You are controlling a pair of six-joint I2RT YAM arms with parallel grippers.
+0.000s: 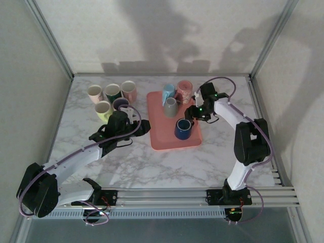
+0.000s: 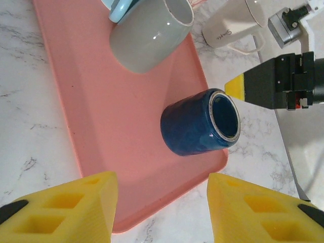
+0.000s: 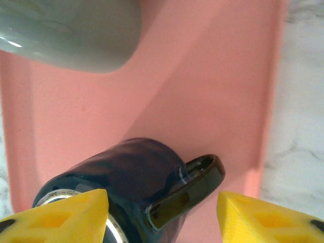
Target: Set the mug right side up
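Observation:
A dark blue mug (image 1: 183, 128) stands upside down near the front right corner of the pink tray (image 1: 161, 135). In the left wrist view I see the blue mug's (image 2: 195, 129) side and base. My right gripper (image 1: 192, 113) hovers just above and behind it, open. In the right wrist view the mug's handle (image 3: 190, 190) lies between the yellow fingers without touching them, and the right gripper (image 3: 162, 212) holds nothing. My left gripper (image 1: 145, 126) is open at the tray's left edge, with nothing in the left gripper (image 2: 162, 197).
A grey mug (image 1: 170, 107), a light blue mug (image 1: 168, 92) and a pink mug (image 1: 185, 90) crowd the back of the tray. A white mug (image 2: 235, 23) sits off its far right side. Several mugs (image 1: 112, 98) stand at the back left of the marble table.

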